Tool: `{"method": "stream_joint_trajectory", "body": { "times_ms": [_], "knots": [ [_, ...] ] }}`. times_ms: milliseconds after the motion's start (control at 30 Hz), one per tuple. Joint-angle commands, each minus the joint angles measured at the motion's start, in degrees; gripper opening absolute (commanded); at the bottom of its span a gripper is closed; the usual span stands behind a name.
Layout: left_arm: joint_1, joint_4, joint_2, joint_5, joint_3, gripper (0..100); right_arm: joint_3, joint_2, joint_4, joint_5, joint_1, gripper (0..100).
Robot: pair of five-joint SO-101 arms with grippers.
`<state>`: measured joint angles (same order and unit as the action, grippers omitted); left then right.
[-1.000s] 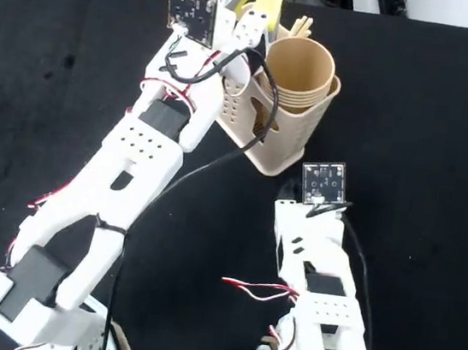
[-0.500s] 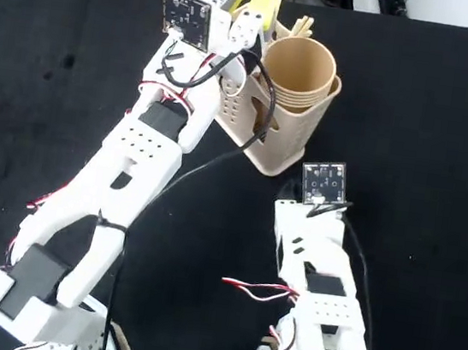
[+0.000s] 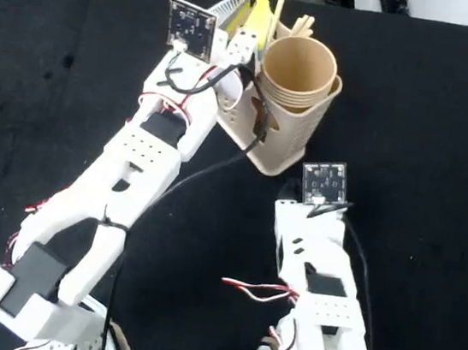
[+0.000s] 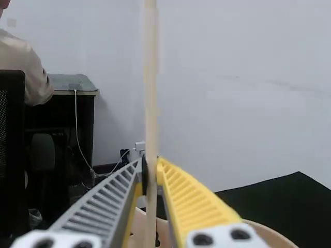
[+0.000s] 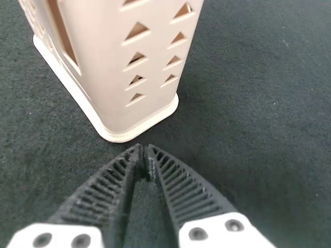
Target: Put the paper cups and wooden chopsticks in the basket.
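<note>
Holding chopstick (image 4: 150, 77), L gripper (image 4: 149, 168) clamped on it | over basket (image 3: 286, 139) | R gripper (image 5: 142, 155) pinched together, empty, near basket

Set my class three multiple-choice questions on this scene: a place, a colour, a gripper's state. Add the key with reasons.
1. Where is the stack of tan paper cups relative to the beige plastic basket with triangular cut-outs? A beside it; B inside it; C beneath it.
2. One finger of the left gripper is: A red; B yellow; C blue.
3. The right gripper is: A shut, empty; B open; C shut on a cup.
Key: B, the cups rise from the basket's top; B, it presses the upright wooden chopstick; A, jaws meet with nothing between.
</note>
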<state>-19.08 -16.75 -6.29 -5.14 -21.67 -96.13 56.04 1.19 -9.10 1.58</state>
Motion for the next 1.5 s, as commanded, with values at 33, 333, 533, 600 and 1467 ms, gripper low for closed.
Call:
{"method": "stream_joint_trajectory", "body": {
  "times_ms": [33, 333, 533, 600, 1467],
  "knots": [
    [-0.92, 11.69, -4.84, -0.70, 2.07, 15, 0.04, 0.84, -0.18, -0.53, -0.53, 1.5],
    [-0.92, 38.15, -14.86, -0.62, 9.89, 17, 0.04, 0.84, -0.18, -0.53, -0.62, 1.5],
    [0.04, 58.29, -24.09, 2.02, 13.93, 17, 0.04, 0.84, -0.18, -0.53, -1.93, 1.5],
    [2.15, 64.26, -27.69, 5.10, 13.76, 17, 0.04, 0.84, -0.18, -0.53, -2.11, 1.4],
    [41.19, 70.68, -94.68, 20.92, -63.52, 4, -0.13, 51.91, 49.41, -0.09, -1.67, 1.4]
  ]
}}
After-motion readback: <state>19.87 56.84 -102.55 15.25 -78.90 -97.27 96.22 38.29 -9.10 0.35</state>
